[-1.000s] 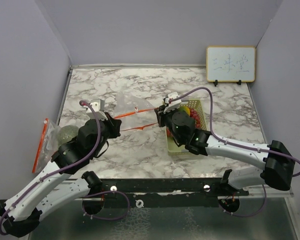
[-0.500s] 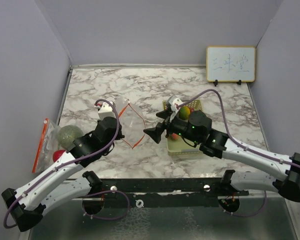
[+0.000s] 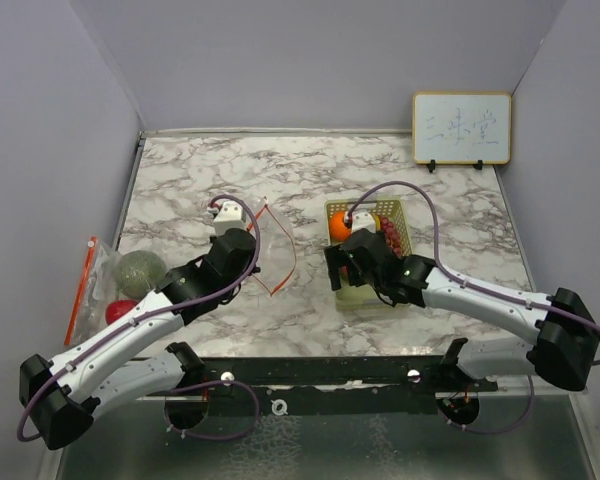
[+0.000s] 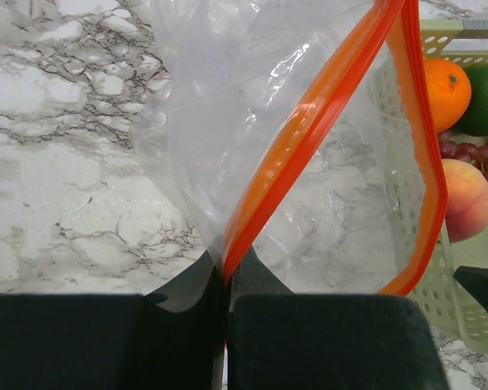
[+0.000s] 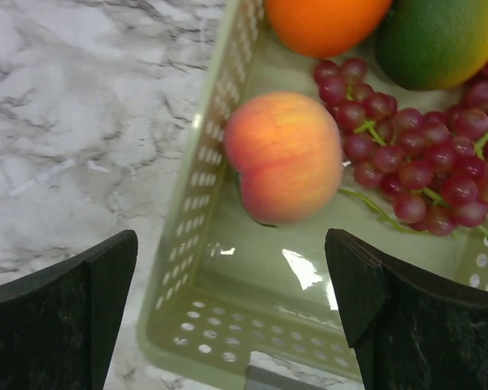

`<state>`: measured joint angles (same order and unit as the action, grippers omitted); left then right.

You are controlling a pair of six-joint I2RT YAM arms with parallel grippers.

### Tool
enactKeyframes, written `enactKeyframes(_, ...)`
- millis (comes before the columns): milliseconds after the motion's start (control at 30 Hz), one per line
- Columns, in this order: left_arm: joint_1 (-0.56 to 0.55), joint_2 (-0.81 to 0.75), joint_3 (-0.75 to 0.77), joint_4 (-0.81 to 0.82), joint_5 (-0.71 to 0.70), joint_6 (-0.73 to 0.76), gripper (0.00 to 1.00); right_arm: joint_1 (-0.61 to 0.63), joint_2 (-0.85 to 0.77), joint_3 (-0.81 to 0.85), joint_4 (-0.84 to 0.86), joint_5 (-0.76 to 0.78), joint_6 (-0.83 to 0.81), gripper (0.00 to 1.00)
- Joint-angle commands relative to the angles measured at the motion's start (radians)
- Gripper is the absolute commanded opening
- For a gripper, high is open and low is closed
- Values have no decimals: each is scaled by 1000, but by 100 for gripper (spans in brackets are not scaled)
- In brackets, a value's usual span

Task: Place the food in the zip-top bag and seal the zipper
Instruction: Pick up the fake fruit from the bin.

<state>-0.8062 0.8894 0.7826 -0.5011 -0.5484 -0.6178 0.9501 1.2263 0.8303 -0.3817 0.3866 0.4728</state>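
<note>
Pale green perforated tray (image 5: 252,276) on marble table (image 3: 230,170). Small whiteboard (image 3: 461,128) behind-right of tray, propped against back wall (image 3: 310,60).

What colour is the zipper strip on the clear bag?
Orange-red. The zipper strip of the zip-top bag shows best in the left wrist view.

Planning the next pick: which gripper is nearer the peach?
Right. The right gripper hangs open above the tray facing the peach; the left gripper, beside the tray, clamps the bag.
</note>
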Motion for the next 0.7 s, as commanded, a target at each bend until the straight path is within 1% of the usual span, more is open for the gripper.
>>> enactKeyframes(0,2,14,-26,83,22,5,0,-74,47,-1,-52,31,66,100)
enactKeyframes(133,1,16,-46,107,48,0,0,-158,108,-17,34,-46,25,100)
enactKeyframes(267,2,10,-53,111,49,-1,0,-177,158,-23,114,-82,-14,100)
enactKeyframes(433,2,8,-46,111,51,0,0,-188,242,-22,172,-141,-43,93)
enactKeyframes(467,2,8,-47,110,52,-1,0,-190,253,-29,185,-149,-43,91)
enactKeyframes(567,2,8,-53,111,57,-4,0,-194,275,-44,215,-153,-50,77)
enactKeyframes(633,2,6,-58,114,64,-9,0,-194,272,-53,230,-150,-65,64)
enactKeyframes(667,2,5,-59,113,66,-10,0,-194,261,-56,230,-148,-70,54)
